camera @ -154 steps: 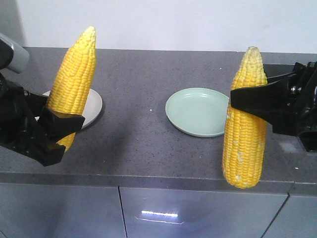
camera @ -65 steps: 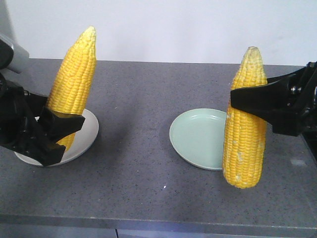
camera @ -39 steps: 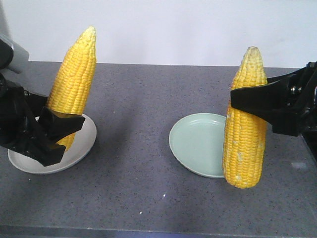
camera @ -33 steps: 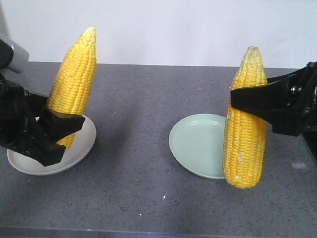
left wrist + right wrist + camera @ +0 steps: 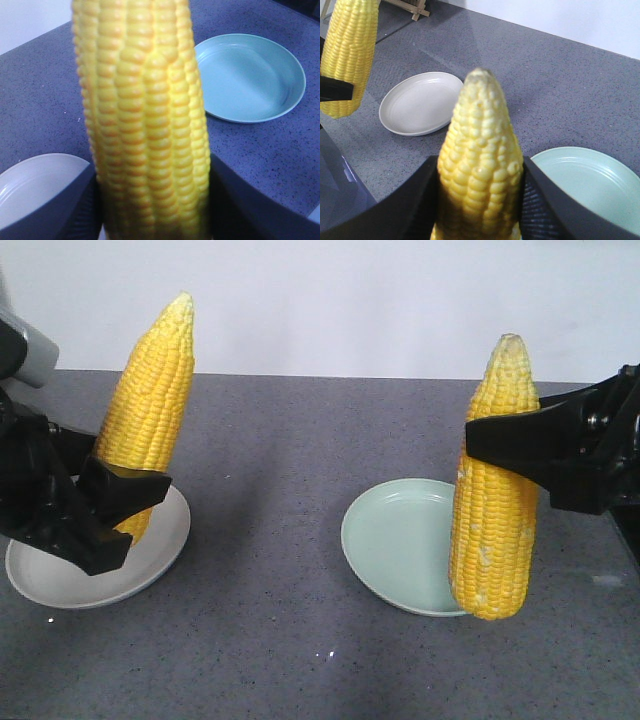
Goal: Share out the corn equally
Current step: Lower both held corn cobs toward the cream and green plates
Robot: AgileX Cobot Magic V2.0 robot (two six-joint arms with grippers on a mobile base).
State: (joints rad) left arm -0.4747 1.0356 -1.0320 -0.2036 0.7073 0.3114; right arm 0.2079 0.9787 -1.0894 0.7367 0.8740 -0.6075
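Two yellow corn cobs are held upright, tips up. My left gripper (image 5: 120,490) is shut on the lower part of one cob (image 5: 150,405), which hangs over the white plate (image 5: 60,585). My right gripper (image 5: 495,445) is shut on the upper part of the other cob (image 5: 492,510), which hangs at the right rim of the pale green plate (image 5: 400,540). In the left wrist view the cob (image 5: 145,115) fills the middle between the dark fingers (image 5: 250,205). In the right wrist view the cob (image 5: 480,165) stands between both fingers (image 5: 410,205), the green plate (image 5: 590,185) to its right.
The grey speckled counter (image 5: 270,470) carries both plates, with a white wall behind. A small wooden stand (image 5: 412,6) sits at the far corner in the right wrist view. The other cob (image 5: 347,55) and white plate (image 5: 420,102) show there too.
Both plates and the counter have slid lower and nearer in the front view, and the counter's front edge has left the frame. Both grippers keep their hold on the cobs, unchanged.
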